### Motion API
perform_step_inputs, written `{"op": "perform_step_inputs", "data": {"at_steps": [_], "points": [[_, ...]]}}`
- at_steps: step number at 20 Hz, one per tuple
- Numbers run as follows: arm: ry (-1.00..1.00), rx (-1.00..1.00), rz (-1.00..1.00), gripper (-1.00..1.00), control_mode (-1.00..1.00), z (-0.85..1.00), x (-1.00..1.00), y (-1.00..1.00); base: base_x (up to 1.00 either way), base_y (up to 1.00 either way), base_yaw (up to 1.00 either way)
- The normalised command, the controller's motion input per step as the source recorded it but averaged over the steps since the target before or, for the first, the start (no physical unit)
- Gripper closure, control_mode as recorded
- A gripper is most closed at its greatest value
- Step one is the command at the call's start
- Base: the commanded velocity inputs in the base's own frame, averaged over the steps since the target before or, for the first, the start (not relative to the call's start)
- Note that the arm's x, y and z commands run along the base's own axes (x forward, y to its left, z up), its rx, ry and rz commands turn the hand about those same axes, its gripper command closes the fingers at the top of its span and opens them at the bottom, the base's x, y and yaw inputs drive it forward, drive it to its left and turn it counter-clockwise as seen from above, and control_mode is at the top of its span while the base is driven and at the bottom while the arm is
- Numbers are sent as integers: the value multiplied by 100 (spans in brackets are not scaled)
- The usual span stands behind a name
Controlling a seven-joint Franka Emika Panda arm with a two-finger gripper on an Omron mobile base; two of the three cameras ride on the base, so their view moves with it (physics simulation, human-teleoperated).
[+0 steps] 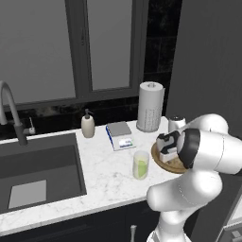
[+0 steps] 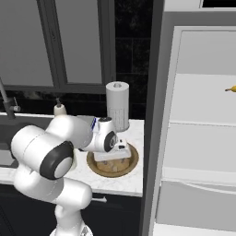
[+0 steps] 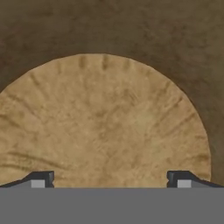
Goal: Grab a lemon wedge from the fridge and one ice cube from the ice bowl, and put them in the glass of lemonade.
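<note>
The ice bowl (image 1: 174, 166) (image 2: 132, 162), wide, shallow and made of brown wood, sits on the marble counter beside the fridge. My gripper (image 1: 166, 152) (image 2: 112, 159) points down into it, open. In the hand view its fingertips (image 3: 42, 179) stand wide apart just above the bowl's bare grained floor (image 3: 105, 118), with nothing between them. The ice cube is hidden. The glass of lemonade (image 1: 140, 164) stands just left of the bowl, and a yellow-green lemon wedge shows through its wall. The fridge (image 2: 203, 138) stands open at the right, white inside.
A paper-towel roll (image 1: 150, 106) (image 2: 117, 105) stands behind the bowl. Left of it are a small white-and-blue box (image 1: 119, 135) and a soap dispenser (image 1: 88, 125). The sink (image 1: 40, 172) and faucet (image 1: 10, 111) are at the far left. A banana (image 2: 230, 89) lies on a fridge shelf.
</note>
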Motion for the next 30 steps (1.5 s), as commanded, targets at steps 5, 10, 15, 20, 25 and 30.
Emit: {"op": "perform_step_inputs", "data": {"at_steps": [5,10,15,20,25,30], "points": [[-1,-1,-7,-100,-100,-44,-27,0,0,0,0],[-6,-1,-10,-100,-100,-35,-63,0,0,0,0],[-6,0,-11,-100,-100,-21,-65,0,0,0,0],[-1,0,-9,-100,-100,-9,-18,0,0,0,0],[0,0,-7,-100,-100,-27,4,10,0,0,0],[0,-1,-7,-100,-100,-25,32,25,0,0,0]]}}
